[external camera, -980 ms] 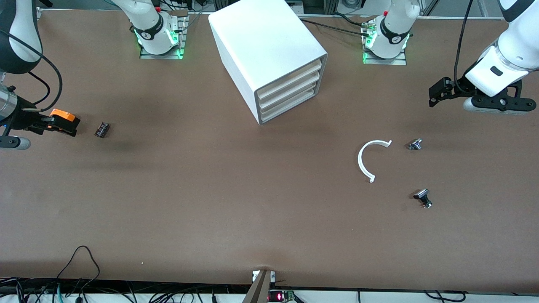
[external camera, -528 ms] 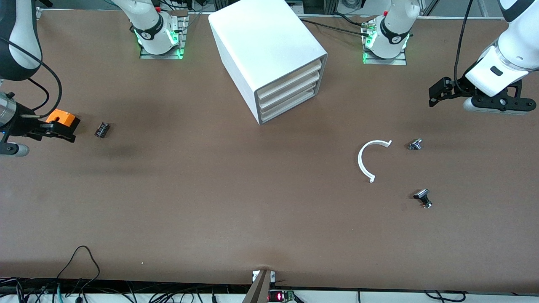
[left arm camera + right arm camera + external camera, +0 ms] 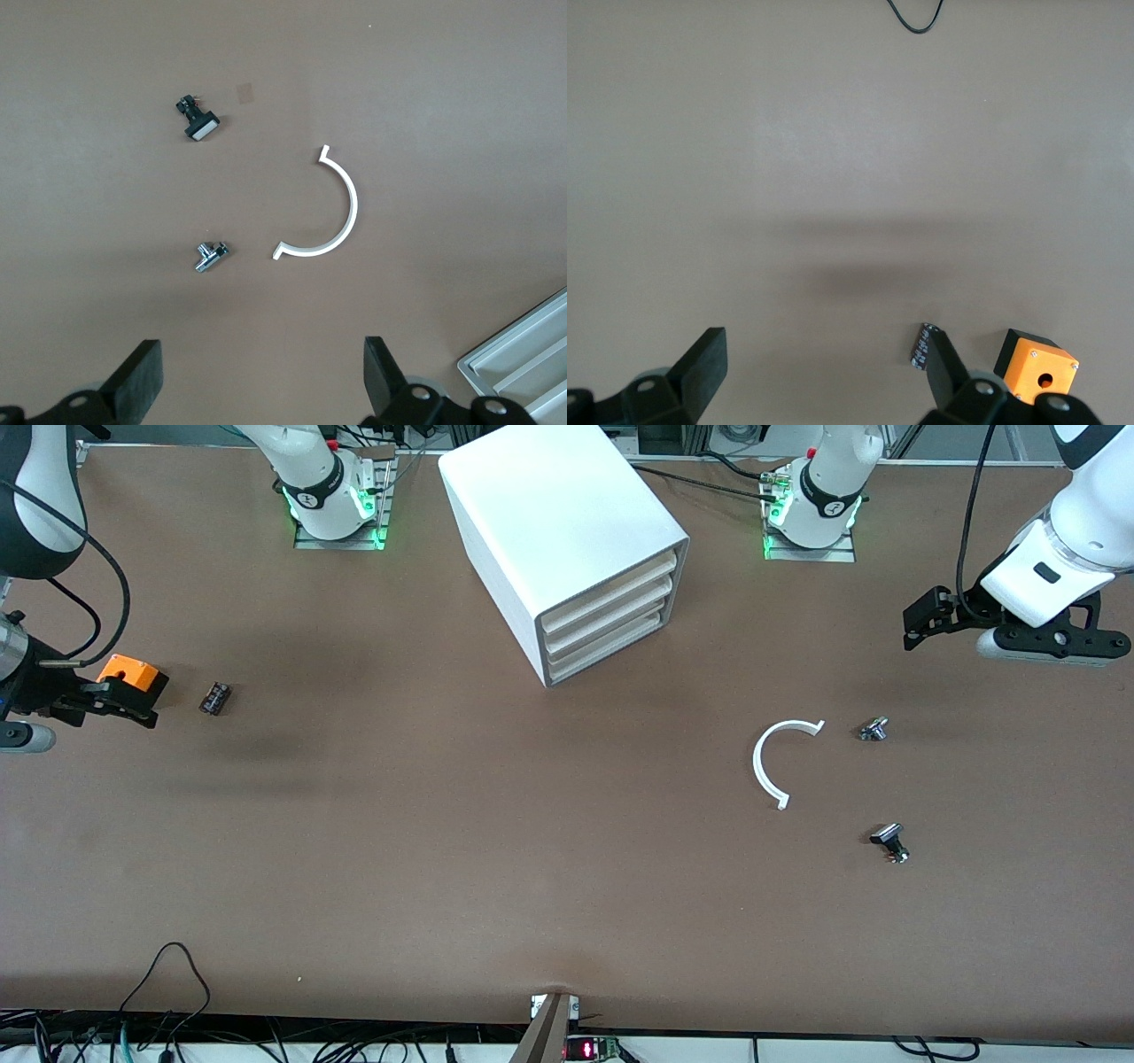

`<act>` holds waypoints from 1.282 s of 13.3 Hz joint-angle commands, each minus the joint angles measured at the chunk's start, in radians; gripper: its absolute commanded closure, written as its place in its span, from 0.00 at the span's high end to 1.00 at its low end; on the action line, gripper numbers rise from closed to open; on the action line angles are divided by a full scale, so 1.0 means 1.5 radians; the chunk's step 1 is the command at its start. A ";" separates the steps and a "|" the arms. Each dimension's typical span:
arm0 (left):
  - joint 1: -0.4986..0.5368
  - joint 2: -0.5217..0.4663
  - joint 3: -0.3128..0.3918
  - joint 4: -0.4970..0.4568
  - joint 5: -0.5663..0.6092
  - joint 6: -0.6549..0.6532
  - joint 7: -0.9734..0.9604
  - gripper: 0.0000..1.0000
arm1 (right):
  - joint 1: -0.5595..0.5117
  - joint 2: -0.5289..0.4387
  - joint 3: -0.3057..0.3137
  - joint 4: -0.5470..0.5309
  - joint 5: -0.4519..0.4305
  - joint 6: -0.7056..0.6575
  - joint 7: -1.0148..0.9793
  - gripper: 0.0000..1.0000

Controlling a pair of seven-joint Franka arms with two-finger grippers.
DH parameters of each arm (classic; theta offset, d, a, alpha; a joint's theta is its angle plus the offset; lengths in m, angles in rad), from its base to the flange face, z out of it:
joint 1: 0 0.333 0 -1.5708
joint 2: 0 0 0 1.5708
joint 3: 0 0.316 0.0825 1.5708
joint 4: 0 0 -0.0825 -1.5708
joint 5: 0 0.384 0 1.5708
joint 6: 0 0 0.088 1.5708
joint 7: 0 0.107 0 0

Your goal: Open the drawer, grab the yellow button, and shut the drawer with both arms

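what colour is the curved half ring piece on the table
White. The half ring shows best in the left wrist view, against the brown table.

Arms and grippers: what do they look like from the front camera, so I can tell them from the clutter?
Both arms are glossy white shells with black joint bands. The left arm carries a black cable along it. Their bases glow green at the table's edge. The left gripper and right gripper are matte black, each with two blocky flat fingers on a black crossbar.

Tabletop with small items before closed cabinet
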 commanded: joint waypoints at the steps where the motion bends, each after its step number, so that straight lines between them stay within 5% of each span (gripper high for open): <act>1: -0.002 0.013 -0.009 0.032 0.000 -0.018 0.004 1.00 | -0.003 0.000 0.002 0.006 0.011 -0.009 -0.007 1.00; 17: -0.001 0.015 -0.026 0.042 0.001 -0.023 -0.007 1.00 | -0.004 -0.001 0.001 0.004 0.016 -0.012 -0.008 1.00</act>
